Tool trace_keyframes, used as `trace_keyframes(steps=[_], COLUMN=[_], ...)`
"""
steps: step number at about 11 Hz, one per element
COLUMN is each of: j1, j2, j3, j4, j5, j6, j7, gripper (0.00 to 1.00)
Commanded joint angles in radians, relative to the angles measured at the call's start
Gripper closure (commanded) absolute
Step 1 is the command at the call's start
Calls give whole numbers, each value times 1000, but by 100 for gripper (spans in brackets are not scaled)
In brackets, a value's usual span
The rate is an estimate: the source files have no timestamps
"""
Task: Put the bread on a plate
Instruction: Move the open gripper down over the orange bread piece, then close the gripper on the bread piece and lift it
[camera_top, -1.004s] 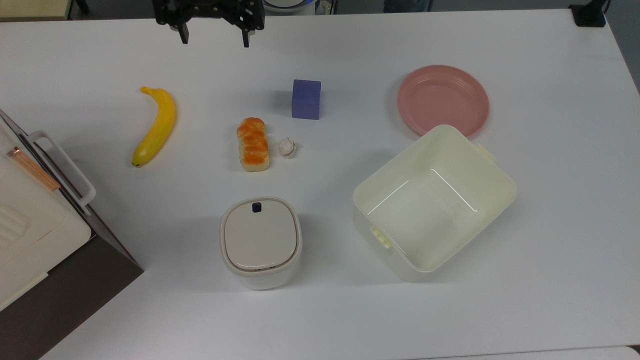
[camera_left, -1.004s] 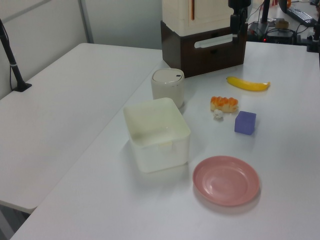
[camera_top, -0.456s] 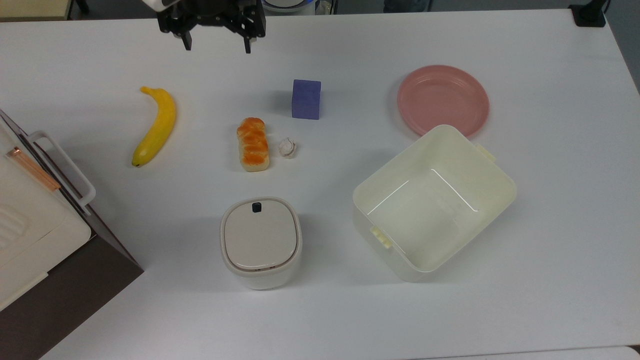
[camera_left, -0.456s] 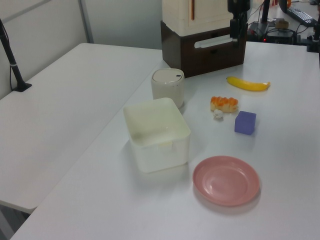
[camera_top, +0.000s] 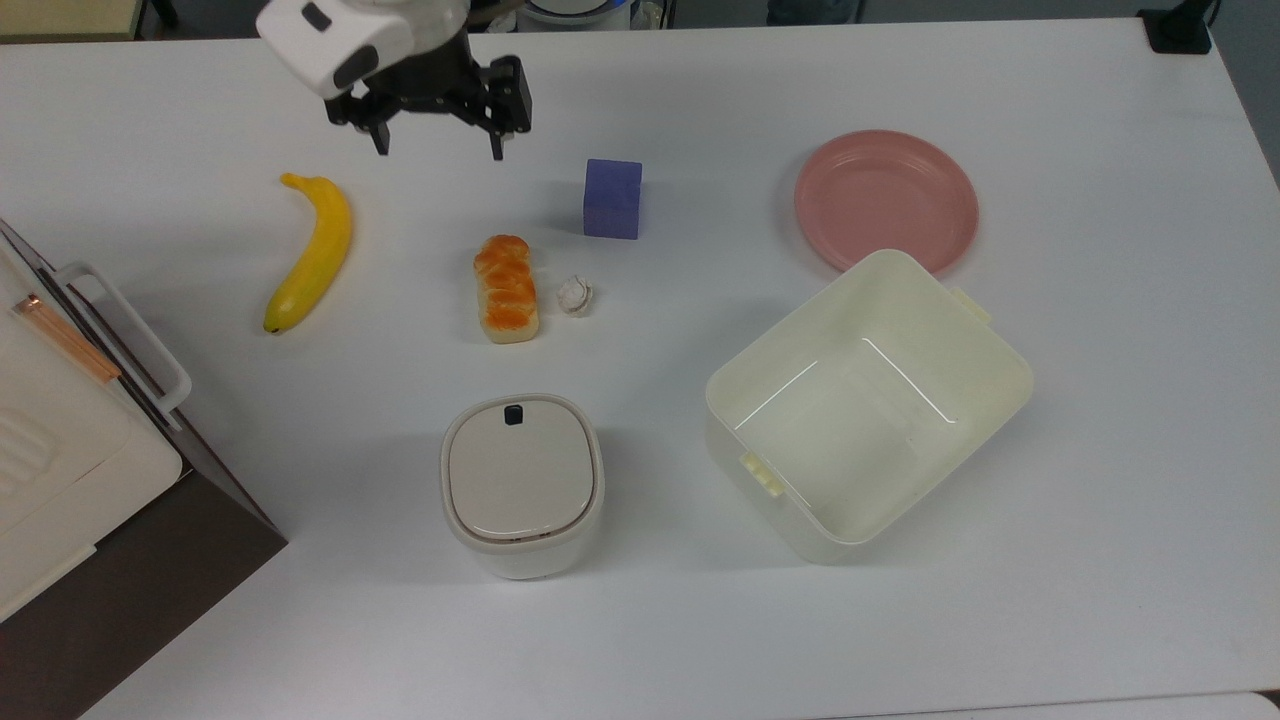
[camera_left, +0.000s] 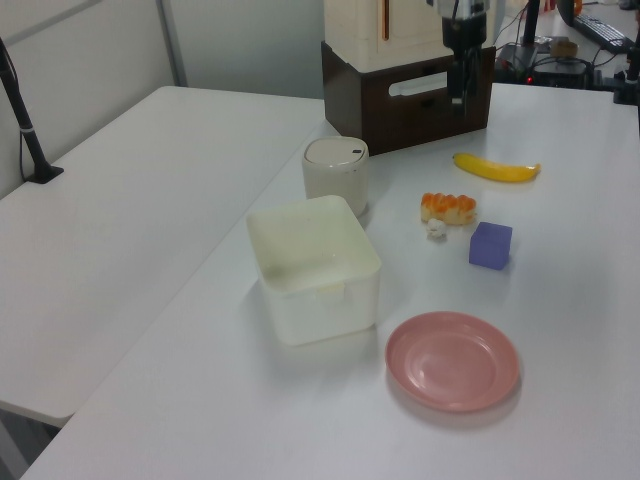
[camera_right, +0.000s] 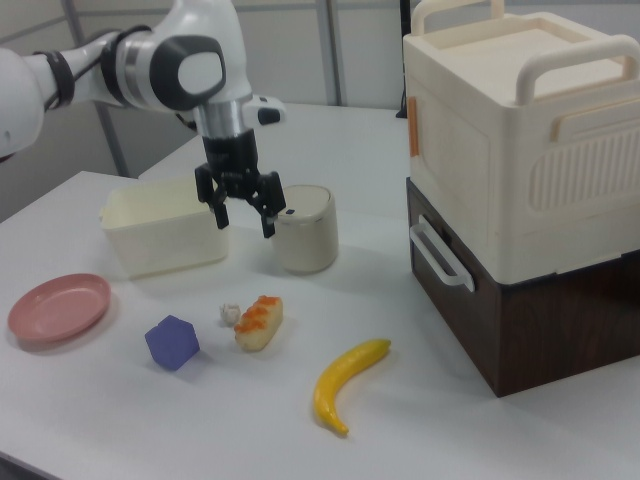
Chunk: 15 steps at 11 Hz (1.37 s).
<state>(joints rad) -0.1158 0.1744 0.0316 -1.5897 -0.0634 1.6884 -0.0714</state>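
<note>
overhead top view, two opposite oblique side views

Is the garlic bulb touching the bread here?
Apart. The top view shows a strip of white table between the bread and the garlic bulb.

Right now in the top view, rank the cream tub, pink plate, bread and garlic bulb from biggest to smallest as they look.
1. cream tub
2. pink plate
3. bread
4. garlic bulb

The tub stands taller, so nearer the camera, but the gaps look clear.
</note>
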Motion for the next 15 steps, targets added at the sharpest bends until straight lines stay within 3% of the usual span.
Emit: trace_keyframes(steps=[1, 3, 9, 11, 14, 15], j1=[31, 38, 48, 62, 62, 62], j2=[-30, -3, 141, 169, 169, 160], j3=[-2, -2, -4, -4, -4, -4], j4=[-181, -254, -308, -308, -299, -289], j5=[14, 7, -79, -82, -82, -82], j6=[176, 293, 430, 465, 468, 461], j7=[-11, -13, -25, -19, -18, -19], gripper=[0, 0, 3, 16, 52, 54])
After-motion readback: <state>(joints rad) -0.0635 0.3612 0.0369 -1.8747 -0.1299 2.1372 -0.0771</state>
